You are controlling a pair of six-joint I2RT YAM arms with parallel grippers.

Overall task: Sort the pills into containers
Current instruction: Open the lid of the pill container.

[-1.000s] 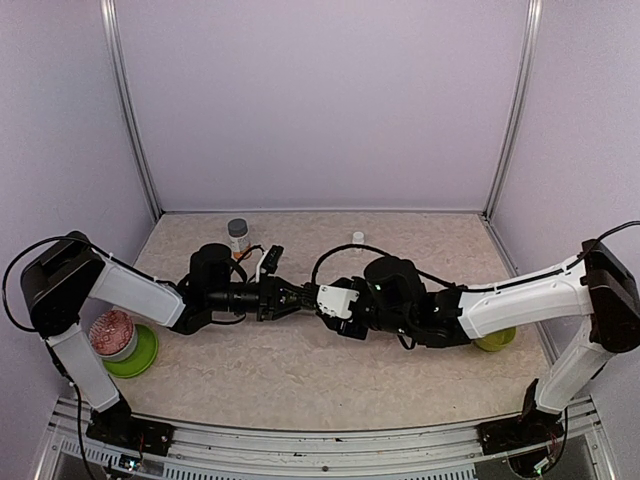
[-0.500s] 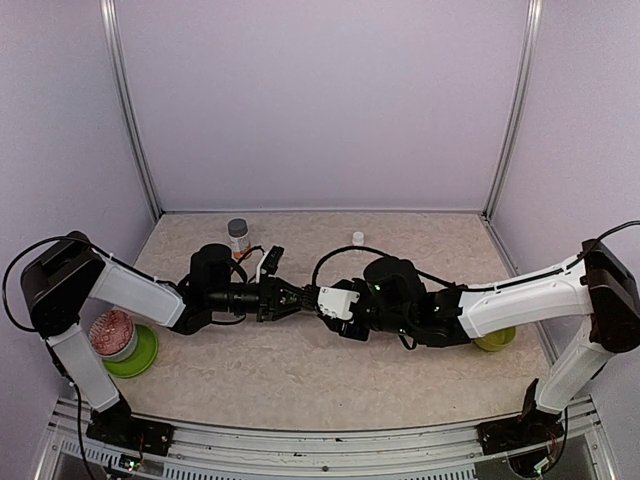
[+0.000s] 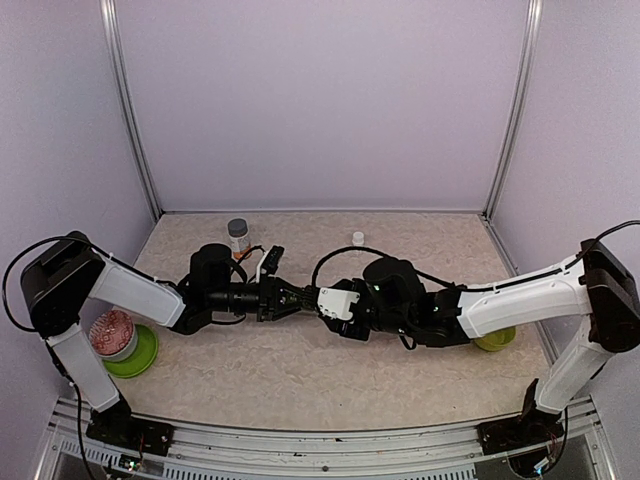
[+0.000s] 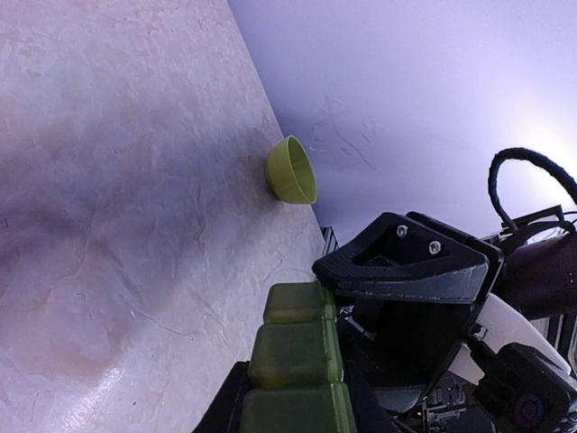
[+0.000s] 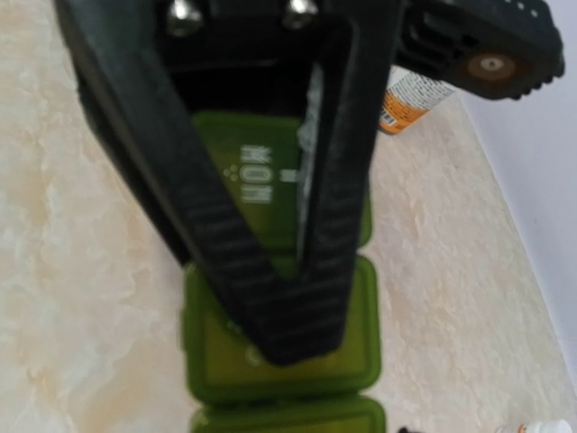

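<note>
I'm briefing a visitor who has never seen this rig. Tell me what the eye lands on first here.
At the middle of the table, the left gripper holds a green pill box nose to nose with the right gripper, whose fingers reach over its lids. At the near left, a lime-green plate stands out, with a tub of pinkish contents on it.

The walls were plain and pale lilac: a back wall (image 3: pixel 320 100) and two side walls (image 3: pixel 50 150). Two thin metal posts (image 3: pixel 130 110) stood in the back corners. The table (image 3: pixel 300 375) had a beige top with a marble pattern. A metal rail (image 3: pixel 330 440) ran along its near edge. The light was soft and even.
</note>
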